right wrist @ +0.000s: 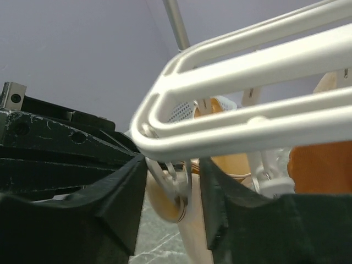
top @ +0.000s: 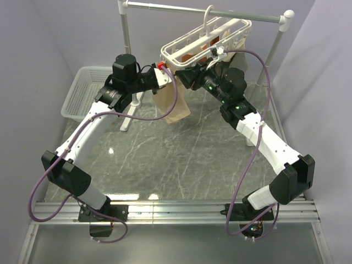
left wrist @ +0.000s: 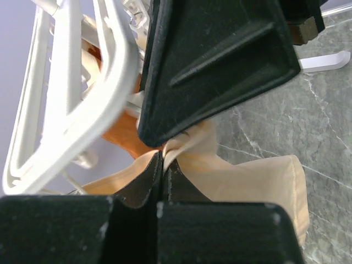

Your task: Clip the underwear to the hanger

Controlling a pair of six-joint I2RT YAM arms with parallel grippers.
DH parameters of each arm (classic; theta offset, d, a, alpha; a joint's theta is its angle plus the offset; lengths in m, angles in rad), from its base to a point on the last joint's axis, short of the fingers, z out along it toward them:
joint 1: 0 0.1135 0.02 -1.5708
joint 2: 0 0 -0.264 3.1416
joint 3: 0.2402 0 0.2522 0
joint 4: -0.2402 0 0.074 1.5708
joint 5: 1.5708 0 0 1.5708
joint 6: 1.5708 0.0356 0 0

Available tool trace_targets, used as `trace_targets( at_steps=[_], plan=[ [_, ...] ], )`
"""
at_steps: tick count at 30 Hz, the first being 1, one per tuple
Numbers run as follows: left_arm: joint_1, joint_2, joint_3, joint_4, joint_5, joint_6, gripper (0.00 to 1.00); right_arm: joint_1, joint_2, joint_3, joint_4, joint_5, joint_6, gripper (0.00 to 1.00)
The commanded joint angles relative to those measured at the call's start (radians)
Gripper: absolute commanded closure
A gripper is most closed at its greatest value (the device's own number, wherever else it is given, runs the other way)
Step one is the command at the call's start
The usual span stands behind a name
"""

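The pale beige underwear (top: 175, 105) hangs below the near left corner of the white hanger (top: 177, 48), which hangs from a rail. My left gripper (top: 168, 78) is shut on the top edge of the underwear (left wrist: 247, 176), with the fabric pinched between its jaws (left wrist: 164, 157) just under the hanger frame (left wrist: 82, 104). My right gripper (top: 190, 76) is open. In the right wrist view its fingers (right wrist: 172, 165) stand on either side of a dangling clip (right wrist: 184, 192) under the hanger frame (right wrist: 247, 118), with the underwear (right wrist: 195, 239) hanging right behind the clip.
A rust-orange garment (right wrist: 322, 165) hangs on the hanger behind the clip, also in the left wrist view (left wrist: 124, 137). A white mesh basket (top: 82, 91) stands at the far left. The rail (top: 203, 10) stands on white posts with a foot (top: 127, 121) on the marble table.
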State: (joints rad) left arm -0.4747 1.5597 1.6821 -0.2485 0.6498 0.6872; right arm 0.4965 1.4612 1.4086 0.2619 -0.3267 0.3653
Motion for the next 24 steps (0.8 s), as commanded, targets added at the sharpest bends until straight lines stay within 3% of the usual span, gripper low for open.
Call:
trace_targets(
  at_steps=[1, 6, 11, 16, 19, 20, 24],
  plan=[
    [0.004, -0.052, 0.002, 0.045, 0.022, -0.008, 1.00, -0.006, 0.001, 0.049, -0.003, 0.002, 0.007, 0.49],
    [0.010, -0.053, -0.005, 0.043, 0.017, -0.008, 0.99, -0.004, 0.001, 0.050, 0.000, 0.011, 0.011, 0.38],
    [0.013, -0.043, -0.013, 0.048, 0.005, -0.021, 1.00, -0.010, -0.012, 0.043, 0.013, 0.006, 0.012, 0.20],
    [0.015, -0.044, -0.045, 0.101, -0.018, -0.075, 0.94, -0.024, -0.062, -0.008, 0.053, -0.051, -0.017, 0.15],
    [0.013, -0.043, -0.051, 0.115, -0.003, -0.110, 0.77, -0.033, -0.094, -0.036, 0.042, -0.090, -0.061, 0.11],
    [0.015, -0.044, -0.053, 0.117, 0.007, -0.120, 0.67, -0.033, -0.114, -0.046, 0.042, -0.097, -0.083, 0.10],
    [0.010, -0.052, -0.068, 0.117, 0.036, -0.188, 0.48, -0.045, -0.166, -0.100, 0.027, -0.112, -0.143, 0.07]
  ],
)
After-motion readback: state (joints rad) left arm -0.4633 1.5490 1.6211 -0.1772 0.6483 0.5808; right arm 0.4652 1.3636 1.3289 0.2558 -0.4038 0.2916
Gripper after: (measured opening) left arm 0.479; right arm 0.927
